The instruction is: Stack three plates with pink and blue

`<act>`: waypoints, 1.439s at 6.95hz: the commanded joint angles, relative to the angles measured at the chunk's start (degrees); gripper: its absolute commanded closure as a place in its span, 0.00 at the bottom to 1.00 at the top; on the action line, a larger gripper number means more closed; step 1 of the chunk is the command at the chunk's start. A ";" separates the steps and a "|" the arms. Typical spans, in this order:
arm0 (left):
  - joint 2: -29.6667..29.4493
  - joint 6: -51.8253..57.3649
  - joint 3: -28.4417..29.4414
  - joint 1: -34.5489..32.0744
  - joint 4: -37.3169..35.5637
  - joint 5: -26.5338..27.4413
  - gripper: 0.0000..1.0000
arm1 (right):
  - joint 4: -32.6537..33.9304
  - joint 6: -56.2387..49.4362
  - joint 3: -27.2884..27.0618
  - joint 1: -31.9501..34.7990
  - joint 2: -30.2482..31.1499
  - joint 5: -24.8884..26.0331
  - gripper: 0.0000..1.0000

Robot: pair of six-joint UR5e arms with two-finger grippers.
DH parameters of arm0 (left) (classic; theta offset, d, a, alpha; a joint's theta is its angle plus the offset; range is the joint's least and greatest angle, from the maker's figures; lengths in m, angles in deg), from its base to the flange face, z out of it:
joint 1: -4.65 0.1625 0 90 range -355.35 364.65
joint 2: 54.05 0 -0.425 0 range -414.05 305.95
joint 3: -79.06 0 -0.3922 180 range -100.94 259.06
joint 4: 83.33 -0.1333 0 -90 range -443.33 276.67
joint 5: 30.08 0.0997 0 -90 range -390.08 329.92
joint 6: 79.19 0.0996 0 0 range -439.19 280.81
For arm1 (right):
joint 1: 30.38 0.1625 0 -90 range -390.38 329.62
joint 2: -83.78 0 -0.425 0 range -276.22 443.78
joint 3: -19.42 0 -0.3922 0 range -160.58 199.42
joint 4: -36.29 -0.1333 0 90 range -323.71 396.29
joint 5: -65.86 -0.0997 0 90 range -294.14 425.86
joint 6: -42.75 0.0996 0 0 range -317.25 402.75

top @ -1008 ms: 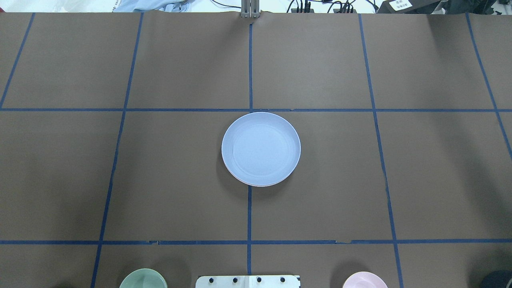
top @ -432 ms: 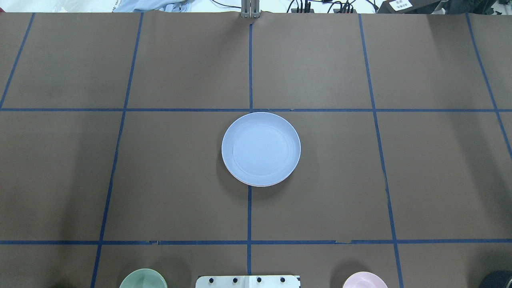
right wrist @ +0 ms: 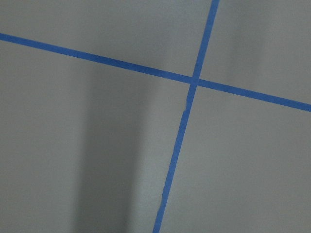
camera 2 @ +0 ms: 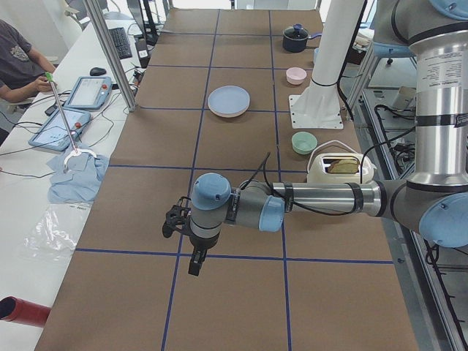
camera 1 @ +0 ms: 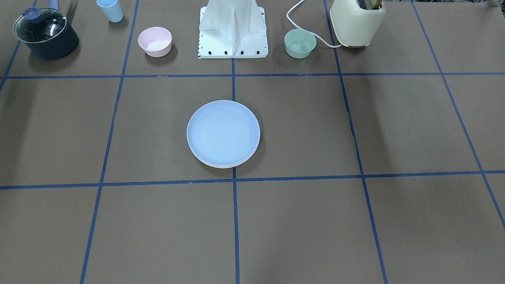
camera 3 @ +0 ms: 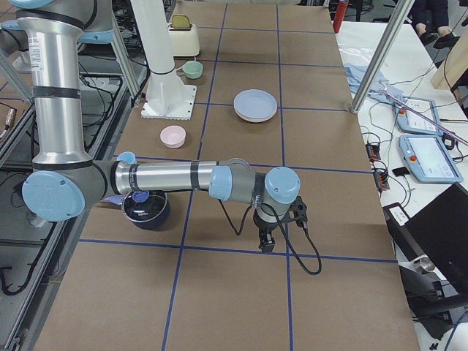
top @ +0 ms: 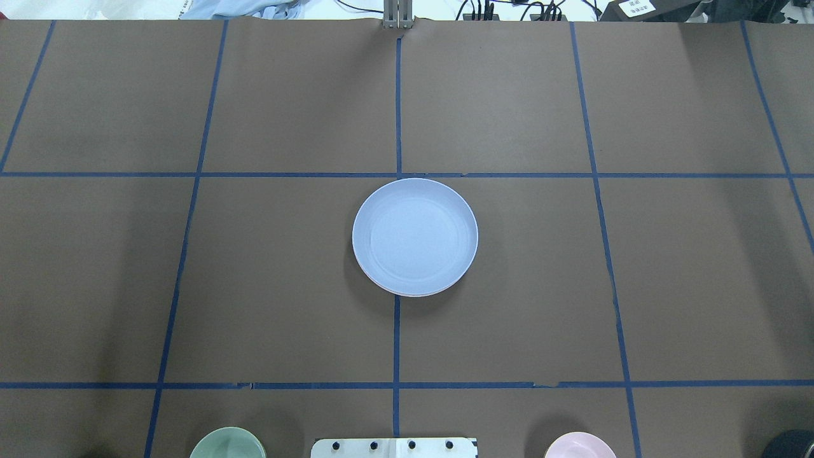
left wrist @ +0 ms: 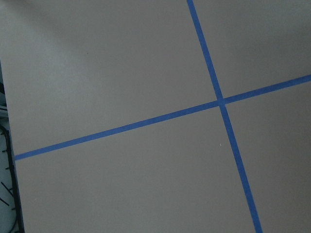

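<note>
Plates are stacked, dead centre of the overhead view. The light blue plate (top: 414, 236) is on top: round, shallow, matte plastic, faint concentric rings in the well. Only a thin sliver of the pink plate (top: 416, 296) rim shows, under its lower edge. In the front-facing view the stack's lower edge shows layered pale rims. The lowest reads as the cream-white plate (camera 1: 225, 167), too thin to be sure. The stack sits on the vertical tape line, top edge just beside the horizontal one.

The table (top: 254, 286) is matte brown paper with a blue tape grid.

The left gripper (camera 2: 194, 268) is in the lower middle of the left side view, pointing down over a tape line, well apart from the stack. Can't tell whether its fingers are spread or closed. The right gripper (camera 3: 267, 246) is at the centre of the right side view, also pointing down, nothing visibly in it. Finger gap can't be judged there either. Both wrist cams show brown paper and a tape cross, the left one also the table's edge and cables beyond it.

Along the top of the front-facing view:
- dark pot (camera 1: 45, 33) with glass lid
- light blue cup (camera 1: 110, 10)
- small deep pink bowl (camera 1: 154, 41)
- white base mount (camera 1: 232, 29)
- mint-green bowl (camera 1: 300, 43)
- glossy cream toaster (camera 1: 357, 21)
</note>
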 commanded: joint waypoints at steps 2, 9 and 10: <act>0.00 -7.84 -5.22 2.16 -4.98 -1.66 0.00 | 0.43 1.49 0.04 1.31 0.19 0.08 0.00; 0.00 -7.84 -4.96 2.78 -4.54 -2.12 0.00 | -2.88 9.66 -3.55 3.33 5.71 -0.01 0.00; 0.00 -7.84 -4.87 2.78 -4.45 -2.12 0.00 | -4.82 9.93 -3.56 3.33 6.77 0.08 0.00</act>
